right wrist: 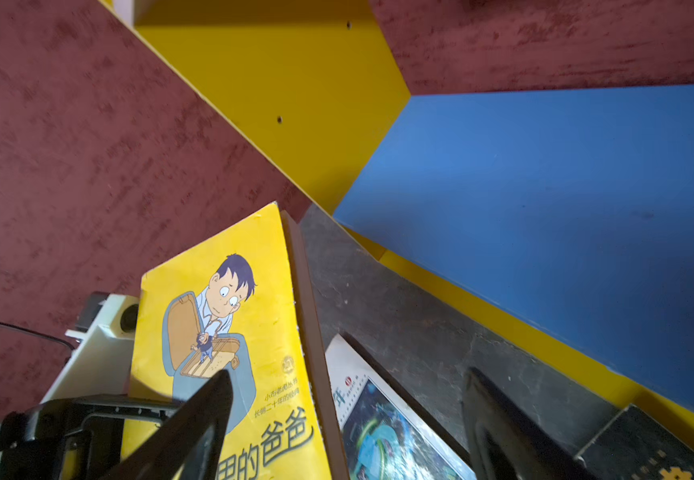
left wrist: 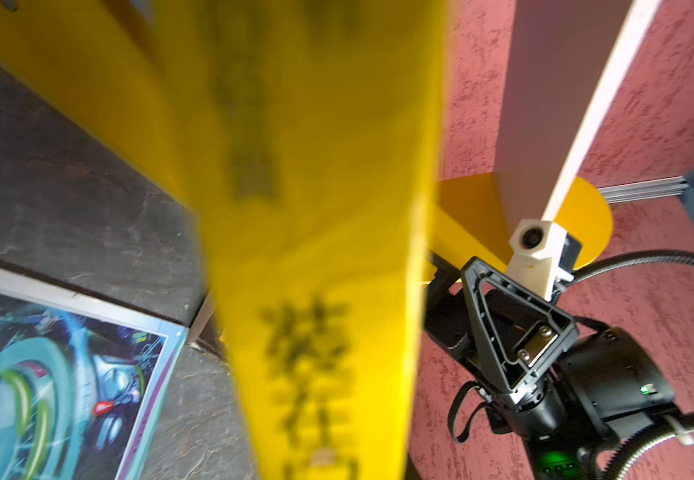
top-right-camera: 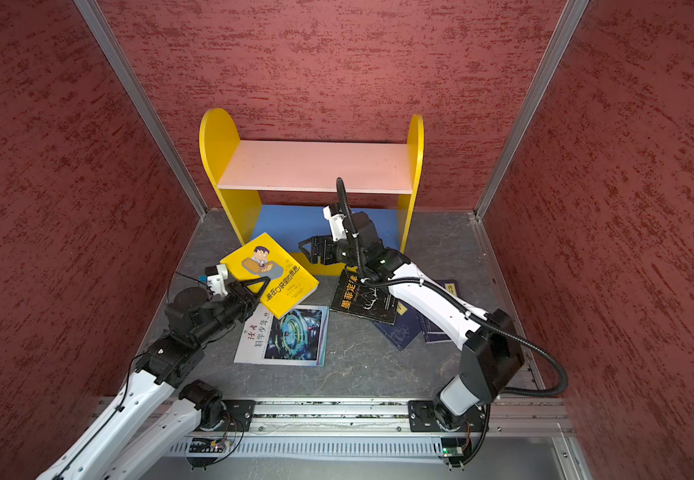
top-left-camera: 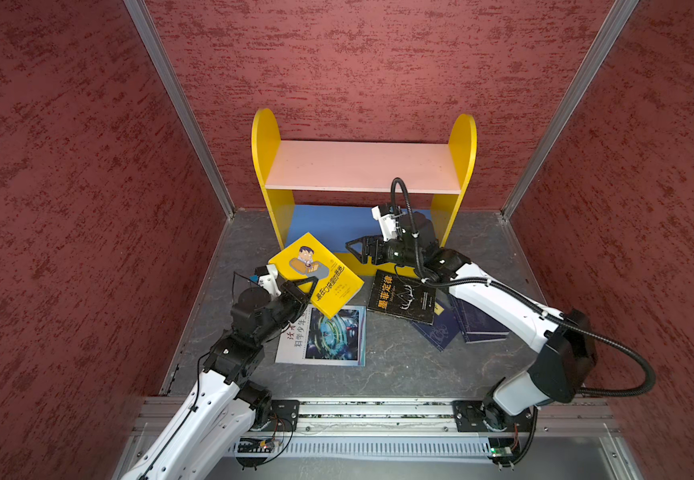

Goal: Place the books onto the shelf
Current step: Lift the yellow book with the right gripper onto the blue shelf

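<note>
My left gripper (top-left-camera: 301, 289) (top-right-camera: 254, 289) is shut on the edge of the yellow cartoon-cover book (top-left-camera: 316, 274) (top-right-camera: 270, 274). It holds the book tilted above the floor, in front of the shelf (top-left-camera: 362, 166) (top-right-camera: 316, 166). In the left wrist view the book (left wrist: 316, 249) fills the middle and hides the jaws. My right gripper (top-left-camera: 349, 249) (top-right-camera: 301, 249) (right wrist: 347, 374) stands open at the shelf's blue lower board (right wrist: 545, 208), pointing at the yellow book (right wrist: 229, 332) and holding nothing. The white magazine (top-left-camera: 328, 336) (top-right-camera: 291, 336) lies flat under the lifted book. The black book (top-left-camera: 403, 297) lies partly over one navy book (top-left-camera: 441, 332) (top-left-camera: 478, 324).
Red textured walls (top-left-camera: 66, 208) close in the left, right and back. The shelf stands against the back wall, its yellow side panels (top-left-camera: 264, 166) flanking the pink upper board. A metal rail (top-left-camera: 378, 411) carrying both arm bases runs along the front edge.
</note>
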{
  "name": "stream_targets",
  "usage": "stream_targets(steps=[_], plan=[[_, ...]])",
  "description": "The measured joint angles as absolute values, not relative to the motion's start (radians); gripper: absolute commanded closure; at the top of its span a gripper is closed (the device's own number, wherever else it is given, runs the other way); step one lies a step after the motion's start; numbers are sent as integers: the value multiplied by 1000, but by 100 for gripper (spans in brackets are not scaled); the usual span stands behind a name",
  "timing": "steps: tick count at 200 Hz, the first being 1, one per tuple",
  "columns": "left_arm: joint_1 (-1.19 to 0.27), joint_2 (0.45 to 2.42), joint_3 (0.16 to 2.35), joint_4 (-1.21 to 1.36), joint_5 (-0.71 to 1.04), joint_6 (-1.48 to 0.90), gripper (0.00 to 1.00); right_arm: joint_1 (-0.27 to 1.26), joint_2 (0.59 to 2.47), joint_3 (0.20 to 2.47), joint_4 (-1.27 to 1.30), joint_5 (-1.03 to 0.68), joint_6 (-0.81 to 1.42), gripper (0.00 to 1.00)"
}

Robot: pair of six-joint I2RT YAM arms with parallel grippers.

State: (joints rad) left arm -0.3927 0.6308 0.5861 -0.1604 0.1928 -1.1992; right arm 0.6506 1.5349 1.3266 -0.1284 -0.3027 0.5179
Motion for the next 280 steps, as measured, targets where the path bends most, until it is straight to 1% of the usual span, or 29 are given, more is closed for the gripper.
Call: stream_targets(steps=[28,48,77,104,139,167,204,217,233,243,262,270,280], plan=[[-393,742,622,-43,159,-1203,100,599,1468,1234,-44,-286,636,13],[-393,883,653,54,128,-1217,100,574,1446,1154,22,-281,732,14],[-400,1070,680,202,59,-1242,100,559,1439,1039,135,-283,871,15],[-406,1168,717,267,-18,-1241,100,554,1445,977,223,-302,970,18],[-398,1281,772,393,-39,-1252,100,548,1524,993,319,-379,1045,19],[-405,1337,778,455,-51,-1268,100,543,1635,1042,383,-469,1096,24],[-406,1402,785,503,-53,-1294,100,542,1716,1063,475,-541,1159,24],[-406,1411,786,504,-56,-1301,100,542,1725,1065,506,-559,1175,28],[-408,1415,787,520,-64,-1308,100,542,1740,1089,537,-583,1189,37],[-409,1417,791,526,-68,-1312,100,542,1753,1106,559,-594,1200,40],[-410,1420,795,549,-80,-1322,100,542,1780,1126,609,-613,1227,53],[-410,1422,795,561,-85,-1330,100,542,1795,1127,633,-623,1242,55],[-410,1426,795,574,-91,-1343,100,542,1815,1130,662,-632,1267,56]])
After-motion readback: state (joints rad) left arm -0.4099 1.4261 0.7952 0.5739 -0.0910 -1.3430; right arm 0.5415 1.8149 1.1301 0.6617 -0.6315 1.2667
